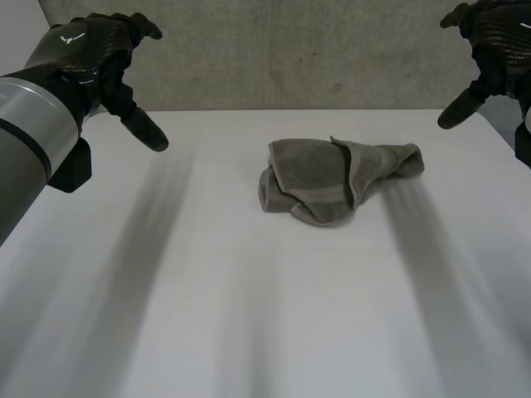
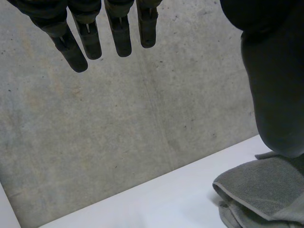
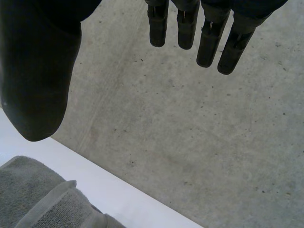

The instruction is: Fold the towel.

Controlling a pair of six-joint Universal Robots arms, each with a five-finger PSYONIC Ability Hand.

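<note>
The left hand [image 1: 98, 51] hangs in the air well to the left of the towel [image 1: 336, 181], its fingers straight and spread, thumb out, holding nothing. The right hand [image 1: 489, 46] hovers to the towel's right in the same way, open and empty. The towel is a grey, crumpled heap on the counter [image 1: 249, 315], lying between the two hands and rather nearer the right one, touched by neither. Its layers overlap and a hemmed band wraps across the front, so no corner can be picked out with certainty. That is probably the main hazard: a hand closing on the heap may catch several layers at once, or an inner fold instead of an edge, and lift the whole bundle rather than open it. Folding it as it lies would likely only make a thicker lump, so it seems to need spreading first. The counter looks smooth, so a sideways pull might drag the towel along instead of unrolling it, and with the heap so compact, both hands reaching in together could crowd one another. The counter is white, matt and bare around the towel. Behind the towel, past the counter's far edge, stands a rough grey concrete wall [image 1: 290, 50], speckled and faintly seamed.
</note>
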